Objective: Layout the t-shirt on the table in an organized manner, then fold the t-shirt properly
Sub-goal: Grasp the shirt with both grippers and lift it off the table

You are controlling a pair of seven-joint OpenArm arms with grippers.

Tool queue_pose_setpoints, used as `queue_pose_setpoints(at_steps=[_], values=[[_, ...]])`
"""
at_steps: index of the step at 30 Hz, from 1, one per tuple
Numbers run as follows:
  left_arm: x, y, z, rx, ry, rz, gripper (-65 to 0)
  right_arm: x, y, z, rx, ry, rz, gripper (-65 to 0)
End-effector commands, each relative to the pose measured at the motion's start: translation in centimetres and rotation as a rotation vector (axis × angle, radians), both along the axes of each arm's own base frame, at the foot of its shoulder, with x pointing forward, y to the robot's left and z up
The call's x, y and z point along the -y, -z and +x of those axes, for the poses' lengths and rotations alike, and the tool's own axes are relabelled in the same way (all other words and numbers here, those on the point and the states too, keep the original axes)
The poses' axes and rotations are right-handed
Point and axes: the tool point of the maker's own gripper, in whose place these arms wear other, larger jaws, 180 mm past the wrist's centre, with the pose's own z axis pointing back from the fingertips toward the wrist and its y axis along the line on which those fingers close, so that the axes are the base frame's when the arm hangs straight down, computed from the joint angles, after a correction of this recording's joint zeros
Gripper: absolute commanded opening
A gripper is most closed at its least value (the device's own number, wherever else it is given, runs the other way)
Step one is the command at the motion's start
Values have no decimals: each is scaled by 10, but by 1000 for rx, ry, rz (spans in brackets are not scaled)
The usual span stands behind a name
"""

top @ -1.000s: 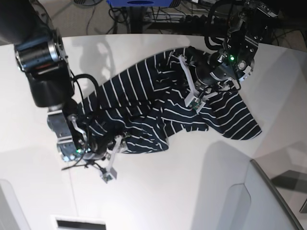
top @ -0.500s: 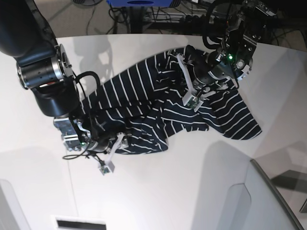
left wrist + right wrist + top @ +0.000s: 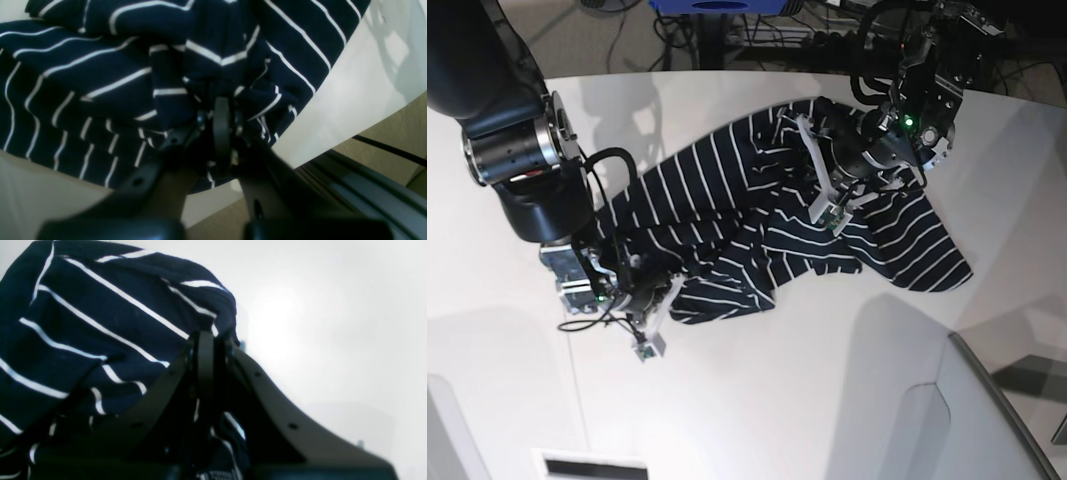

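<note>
1. Pinching the shirt's [image 3: 757,230] near hem, the right gripper [image 3: 649,318] has its jaws pressed together on fabric.
2. Crumpled, the shirt lies across the table [image 3: 827,380].
3. Farther back, the left gripper [image 3: 822,185] clamps a bunched fold.

the base view looks steeply down from high above the near edge of the surface [image 3: 757,400], taking in both arms. each wrist view looks along its own fingers [image 3: 222,126] from very close. all three share the striped t-shirt [image 3: 727,220]; the left wrist view also catches the surface's far edge.
</note>
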Motion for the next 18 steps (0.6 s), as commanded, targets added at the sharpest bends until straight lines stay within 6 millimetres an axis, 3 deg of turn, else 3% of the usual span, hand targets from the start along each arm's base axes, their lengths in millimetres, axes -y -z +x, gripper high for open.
queue_pose_setpoints(at_steps=[1, 5, 9, 14, 18], values=[[-5, -13, 17, 63, -19, -11, -650, -3, -25, 24, 62, -10, 9, -650], [-32, -30, 44, 146, -111, -5, -650, 8, -57, 41, 117, -38, -36, -650], [-53, -49, 75, 219, -170, 6, -650, 17, -103, 59, 221, -62, -80, -650], [-67, -57, 112, 252, -208, 20, -650, 25, -157, 73, 338, -86, -127, -650], [-74, -75, 143, 302, -231, 22, -650, 33, -194, 79, 429, -92, -159, -650]])
